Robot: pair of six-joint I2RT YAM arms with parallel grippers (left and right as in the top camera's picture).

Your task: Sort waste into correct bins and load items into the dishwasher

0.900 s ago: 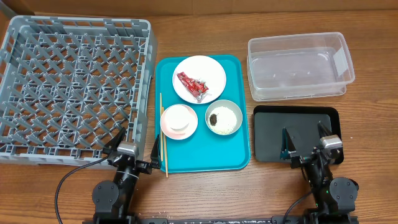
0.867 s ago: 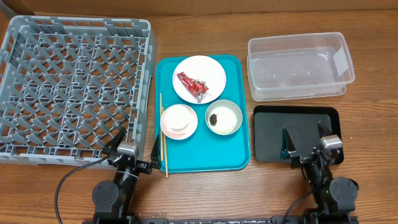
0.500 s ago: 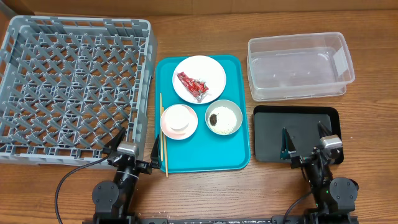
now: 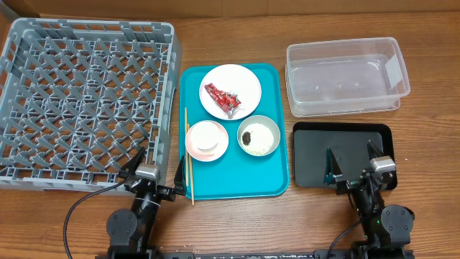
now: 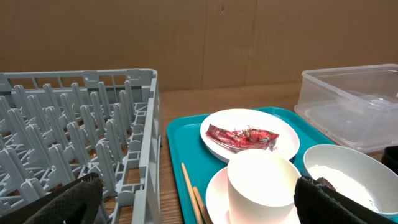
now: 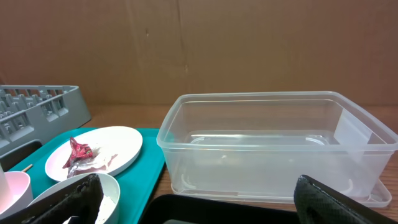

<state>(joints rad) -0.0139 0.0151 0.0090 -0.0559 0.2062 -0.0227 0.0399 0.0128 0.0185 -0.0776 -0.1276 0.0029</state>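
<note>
Taking the middle of the table in the overhead view as the dial centre: nothing has changed; every object and both arms match the earlier overhead frames in position, so the task is judged not yet begun. Nearest, at 7 o'clock, the left gripper [image 4: 154, 171] hangs released, fingers spread wide and grasping nothing, just off the near-left corner of the teal serving tray [image 4: 273, 180]. At 5 o'clock the right gripper [image 4: 353, 164] is likewise spread and unloaded, above the near edge of the shallow black tray [image 4: 309, 144], which holds nothing. On the teal tray, the wooden chopsticks [image 4: 188, 155] lie along its left edge, running from 6 toward 12 o'clock; just beside them stands the small white cup [image 4: 207, 138]; at 3 o'clock of the cup sits the white bowl [image 4: 276, 140] containing the loose rice [image 4: 264, 142] and the small dark lump [image 4: 247, 137]. Farther back, at 12 o'clock, the round plate [image 4: 244, 80] carries the crumpled red wrapper [image 4: 223, 96]. At 2 o'clock the clear plastic tub [image 4: 343, 43] holds nothing visible. At 9 to 10 o'clock the grey dish rack [image 4: 93, 29] holds no tableware. All waste remains unsorted, and all items remain outside the rack.
</note>
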